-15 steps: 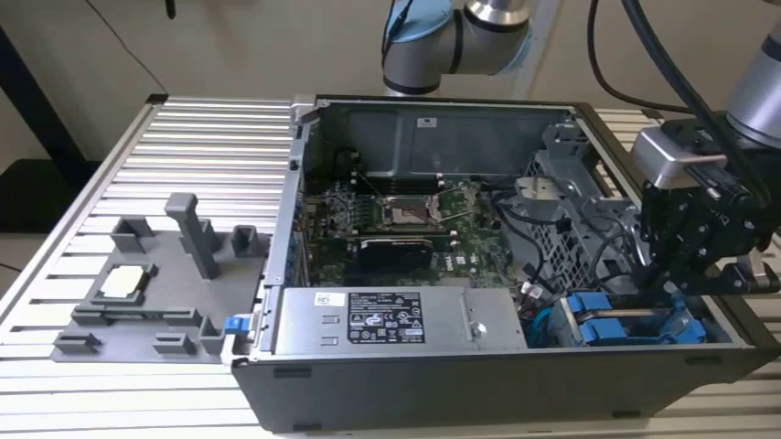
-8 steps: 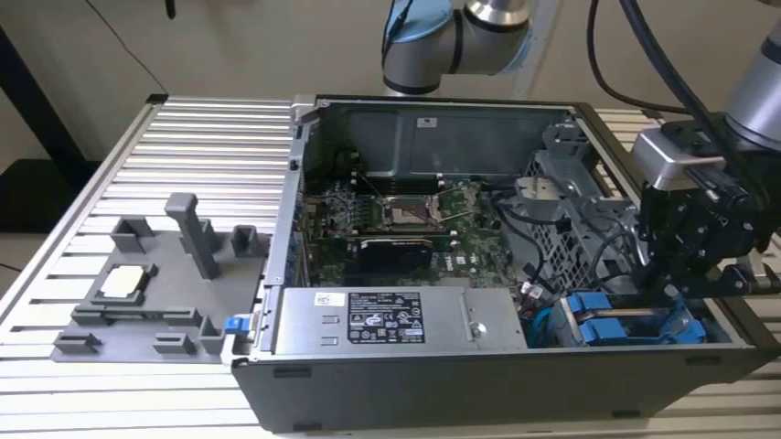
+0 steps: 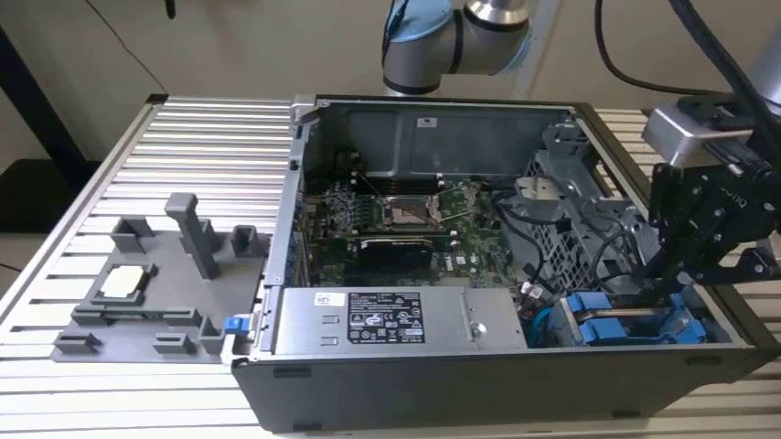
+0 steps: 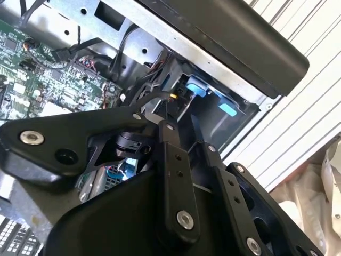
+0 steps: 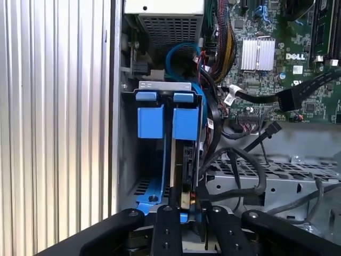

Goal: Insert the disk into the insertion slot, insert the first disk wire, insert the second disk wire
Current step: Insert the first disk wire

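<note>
Where the arm [image 3: 458, 41] reaches into the computer case [image 3: 488, 384] at about 4 o'clock in the exterior view, the gripper [image 5: 187, 207] holds its jaws nearly together, clamped on the near end of the disk [image 5: 184, 170]. Edge-on, the disk runs straight out from between them inside the insertion slot [image 5: 127, 154], blue tabs [image 5: 186, 122] farthest, beside a second blue carrier [image 5: 151, 121]; the motherboard [image 5: 298, 80] lies beyond

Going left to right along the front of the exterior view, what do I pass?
Grey parts fixture on the slatted table → labelled power supply box inside the open computer case → blue drive carriers at the case's end on the exterior view's right.
</note>
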### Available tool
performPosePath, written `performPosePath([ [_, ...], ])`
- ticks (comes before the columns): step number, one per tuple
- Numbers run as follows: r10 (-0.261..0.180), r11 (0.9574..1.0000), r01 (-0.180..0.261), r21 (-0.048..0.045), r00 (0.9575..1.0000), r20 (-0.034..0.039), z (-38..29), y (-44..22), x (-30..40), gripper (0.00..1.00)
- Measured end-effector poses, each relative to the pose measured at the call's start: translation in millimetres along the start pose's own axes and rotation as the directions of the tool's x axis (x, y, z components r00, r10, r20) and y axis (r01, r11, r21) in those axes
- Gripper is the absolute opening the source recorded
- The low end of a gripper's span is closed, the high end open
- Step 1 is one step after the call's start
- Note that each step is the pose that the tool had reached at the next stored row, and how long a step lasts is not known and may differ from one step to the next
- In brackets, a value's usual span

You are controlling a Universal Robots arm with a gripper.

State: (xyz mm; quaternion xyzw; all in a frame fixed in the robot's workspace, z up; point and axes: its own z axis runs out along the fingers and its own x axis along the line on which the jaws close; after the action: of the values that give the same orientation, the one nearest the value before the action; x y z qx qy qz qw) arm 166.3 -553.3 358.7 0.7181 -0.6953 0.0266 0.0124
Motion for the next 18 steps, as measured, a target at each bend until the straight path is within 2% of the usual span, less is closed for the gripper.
performPosePath([
  [9, 0.000, 1.0000, 0.000, 0.0000, 1.0000, -0.0010, -36.4, -0.7, 2.0, 0.27],
  [12, 0.000, 1.0000, 0.000, 0.0004, 1.0000, -0.0005, -38.2, -0.8, 2.1, 0.27],
  [13, 0.000, 1.0000, 0.000, 0.0018, 1.0000, 0.0046, -38.3, -0.8, 2.1, 0.27],
  [14, 0.000, 1.0000, 0.000, 0.0037, 0.9998, 0.0196, -38.4, -0.7, 2.1, 0.27],
  [18, 0.002, 0.9999, -0.003, 0.0121, 0.9958, 0.0917, -38.4, 0.2, 2.1, 0.27],
])
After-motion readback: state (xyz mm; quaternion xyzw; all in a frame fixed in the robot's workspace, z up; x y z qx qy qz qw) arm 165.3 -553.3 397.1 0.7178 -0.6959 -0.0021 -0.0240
